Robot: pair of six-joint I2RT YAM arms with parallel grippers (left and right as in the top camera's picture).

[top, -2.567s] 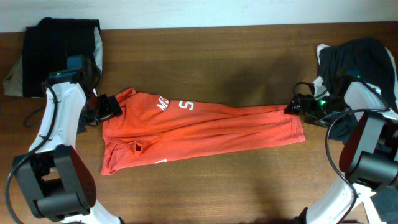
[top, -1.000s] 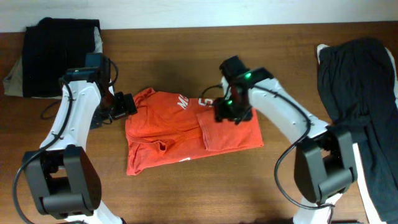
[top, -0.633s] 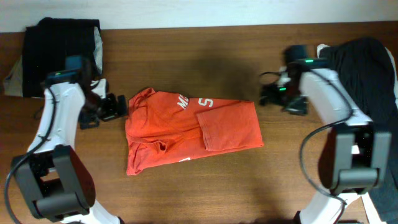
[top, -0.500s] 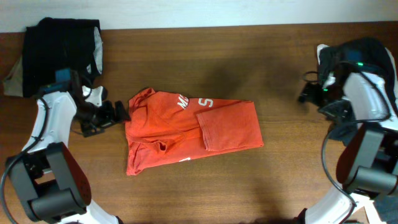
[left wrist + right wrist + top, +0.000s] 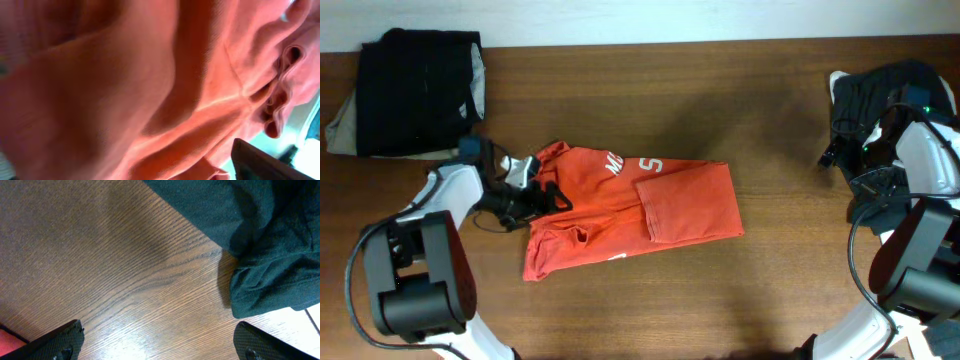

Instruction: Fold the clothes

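Note:
The red-orange T-shirt (image 5: 660, 205) lies in the middle of the table, its right part folded over to the left, white lettering (image 5: 630, 166) showing near the top edge. My left gripper (image 5: 542, 195) is open at the shirt's left edge, at the sleeve and collar. The left wrist view is filled with rumpled red fabric (image 5: 150, 90); only one finger (image 5: 270, 162) shows. My right gripper (image 5: 832, 158) is open and empty above bare wood (image 5: 150, 280), just left of a black garment (image 5: 260, 245).
A pile of black garments (image 5: 890, 95) lies at the right edge of the table. A folded black stack (image 5: 420, 90) with a pale cloth under it sits at the back left. The table's far edge runs along the top.
My right gripper folded the shirt's right half leftward, let go and moved back to the right beside the black pile. My left gripper moved down onto the shirt's left edge.

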